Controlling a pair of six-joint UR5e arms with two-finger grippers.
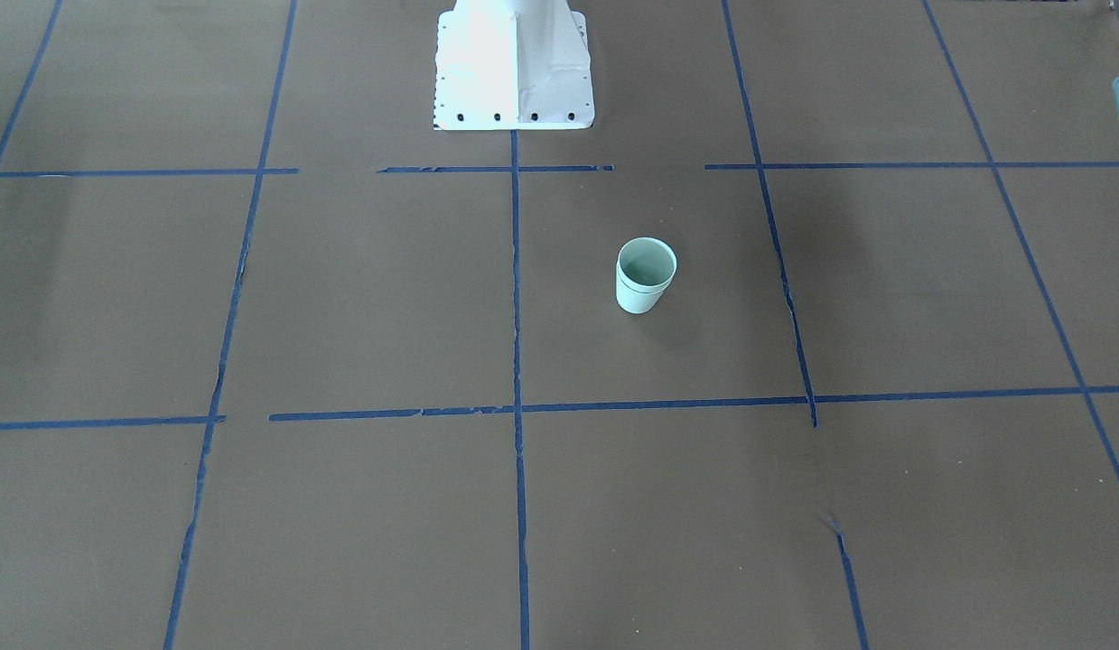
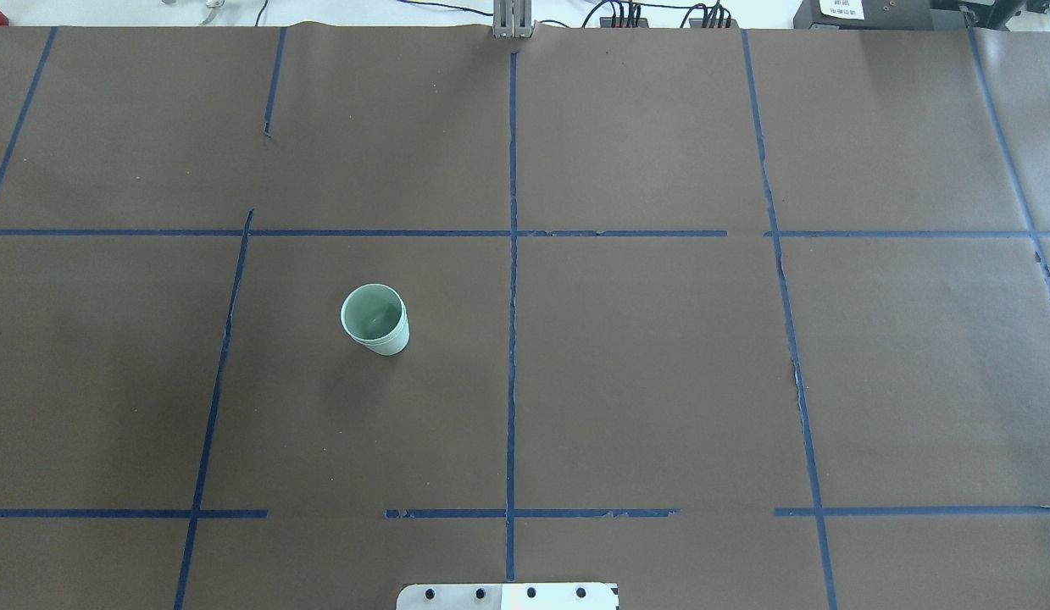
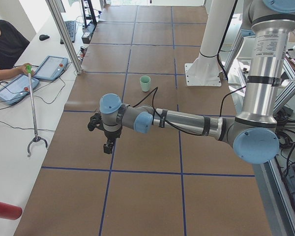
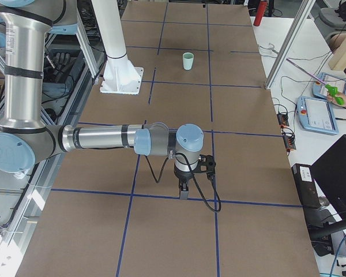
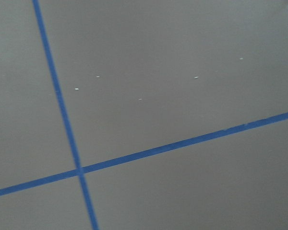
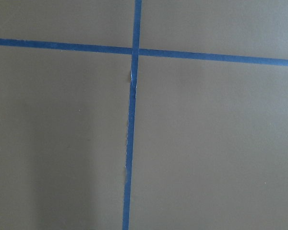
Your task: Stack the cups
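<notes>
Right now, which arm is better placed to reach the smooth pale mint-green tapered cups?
Left, probably: the nested mint-green cups stand on the robot's left of the blue centre tape line, seen overhead and from the front.

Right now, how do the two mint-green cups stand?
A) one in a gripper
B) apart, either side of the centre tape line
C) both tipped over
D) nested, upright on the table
D: the mint-green cups form one upright stack, two rims showing, one just below the other.
</notes>
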